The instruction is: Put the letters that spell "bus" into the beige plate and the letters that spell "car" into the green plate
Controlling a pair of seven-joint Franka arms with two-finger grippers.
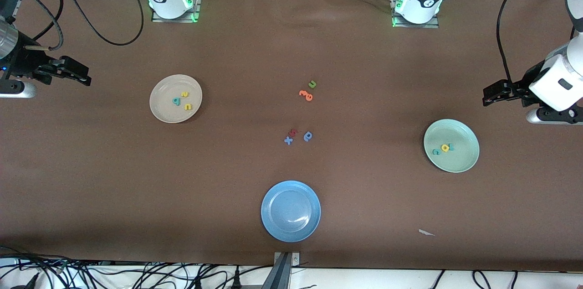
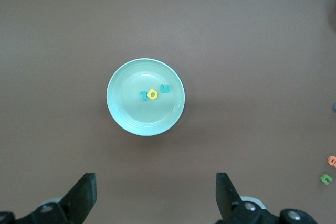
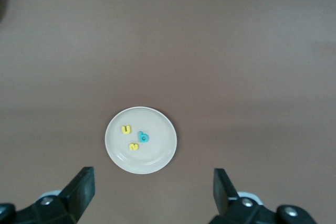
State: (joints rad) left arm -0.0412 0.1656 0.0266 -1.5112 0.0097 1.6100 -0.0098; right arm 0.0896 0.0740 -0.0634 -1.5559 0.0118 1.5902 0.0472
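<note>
- The beige plate (image 1: 157, 107) sits toward the right arm's end of the table, and it carries all 3 letters of "bus": the teal "b" (image 1: 176, 101), the yellow "u" (image 1: 187, 106) and the small yellow "s" (image 1: 184, 95), close together inside the rim.
- The green plate (image 1: 464, 159) sits toward the left arm's end, and the teal "c" (image 1: 436, 151), yellow "a" (image 1: 444, 148) and teal "r" (image 1: 452, 146) lie in a tight row inside it.
- The right gripper (image 1: 84, 77) hangs in the air at its end of the table, fingers spread wide, nothing in them.
- The left gripper (image 1: 488, 96) hangs off at its own end, fingers likewise parted and empty.
- Mid-table lie the leftovers: a green "u" (image 1: 312, 84) beside orange letters (image 1: 306, 95), and nearer the camera a blue "x" (image 1: 288, 140) and a blue rounded letter (image 1: 308, 136).
- The blue plate (image 1: 273, 225) sits nearest the camera.
</note>
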